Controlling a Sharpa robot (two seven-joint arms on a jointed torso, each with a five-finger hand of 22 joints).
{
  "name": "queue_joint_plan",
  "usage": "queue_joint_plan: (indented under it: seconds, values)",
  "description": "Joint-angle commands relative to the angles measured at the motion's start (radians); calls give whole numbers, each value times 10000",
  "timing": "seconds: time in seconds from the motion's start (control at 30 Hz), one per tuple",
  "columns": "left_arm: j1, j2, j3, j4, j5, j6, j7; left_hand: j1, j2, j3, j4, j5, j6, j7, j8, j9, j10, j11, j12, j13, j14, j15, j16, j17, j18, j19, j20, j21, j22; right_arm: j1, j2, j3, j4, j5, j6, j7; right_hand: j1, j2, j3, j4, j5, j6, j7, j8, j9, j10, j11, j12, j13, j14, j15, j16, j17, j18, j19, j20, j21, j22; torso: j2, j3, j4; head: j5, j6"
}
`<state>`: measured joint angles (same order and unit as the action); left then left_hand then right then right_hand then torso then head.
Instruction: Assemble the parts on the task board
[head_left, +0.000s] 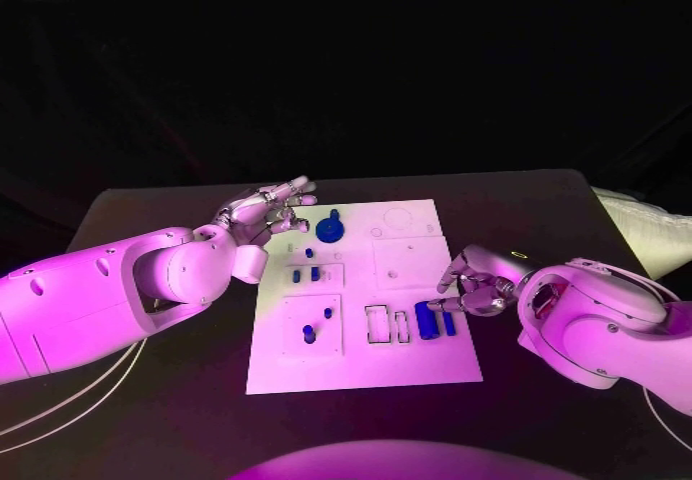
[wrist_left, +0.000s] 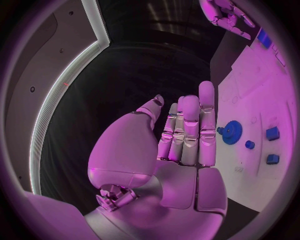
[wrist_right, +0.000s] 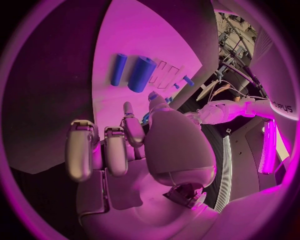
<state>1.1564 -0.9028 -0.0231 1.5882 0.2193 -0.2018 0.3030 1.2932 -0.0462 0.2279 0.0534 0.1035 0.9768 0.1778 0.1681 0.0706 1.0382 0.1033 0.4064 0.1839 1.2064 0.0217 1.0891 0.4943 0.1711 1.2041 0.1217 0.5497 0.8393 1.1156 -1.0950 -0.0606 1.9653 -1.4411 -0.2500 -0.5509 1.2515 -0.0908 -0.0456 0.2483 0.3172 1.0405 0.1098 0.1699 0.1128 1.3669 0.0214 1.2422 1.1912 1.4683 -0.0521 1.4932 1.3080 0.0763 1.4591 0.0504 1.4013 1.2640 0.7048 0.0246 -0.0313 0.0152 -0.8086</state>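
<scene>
Hovering empty with fingers apart over the black table (head_left: 173, 205), left hand (head_left: 268, 210) beside the blue gear (head_left: 330, 229); right hand (head_left: 476, 283), fingers loosely spread, nearing two blue bars (head_left: 434, 319) on the task board (head_left: 404, 365).

— What are you counting out there?

— I am looking at one white task board (head_left: 368, 370) lying on one black counter (head_left: 144, 215). I am seeing one round blue gear (head_left: 330, 231) and two long blue bars (head_left: 427, 320) lying side by side.

— And the smaller parts?

— I am making out about five small blue pieces (head_left: 297, 275), though some are too tiny to tell apart.

— Hands?

— I am counting two: my left hand (head_left: 268, 210) and my right hand (head_left: 476, 285).
</scene>
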Motion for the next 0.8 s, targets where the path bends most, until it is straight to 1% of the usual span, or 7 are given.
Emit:
queue_joint_plan:
  seconds: [0.03,0.13,0.27,0.8]
  values:
    - [-7,8,0,4,-44,182,42,-9,-4,-56,-11,46,-55,8,56,-16,-57,-11,37,-2,-93,-4,13,-9,109,-41,4,-5,-13,-60,66,-4,0,-510,624,-372,-15,120,-68,21,-57,39,-32,46,18,34,25,74,35,748,14,48,1074,-138,114,0,42,42,-3,-6,-1,21,-16]
    - [-8,3,-3,2,-45,186,42,-9,-4,-56,-11,46,-55,8,56,-16,-57,-11,37,-2,-93,-4,13,-9,109,-41,4,-5,-13,-100,136,-8,-34,-559,717,-384,-13,129,-81,32,-55,43,-34,54,24,44,24,94,65,749,14,49,1076,-139,115,0,47,49,-3,-12,-6,28,-19]
    - [-9,-5,-5,6,-49,188,37,-9,-4,-56,-11,46,-55,8,56,-16,-57,-11,37,-2,-93,-4,13,-9,109,-41,4,-5,-13,-156,240,-11,-76,-600,824,-390,-2,158,-111,56,-35,53,-39,73,39,59,20,125,118,749,13,52,1079,-140,117,0,55,61,5,-6,-22,50,-72]
    - [-10,-23,-7,12,-75,204,19,-9,-4,-56,-11,46,-55,8,56,-16,-57,-11,37,-2,-93,-4,13,-9,109,-41,4,-5,-13,-482,715,-14,-375,-707,1223,-397,70,229,-188,93,37,111,-61,139,90,99,3,197,254,745,2,51,1072,-141,115,-4,66,77,4,-11,-6,93,-153]
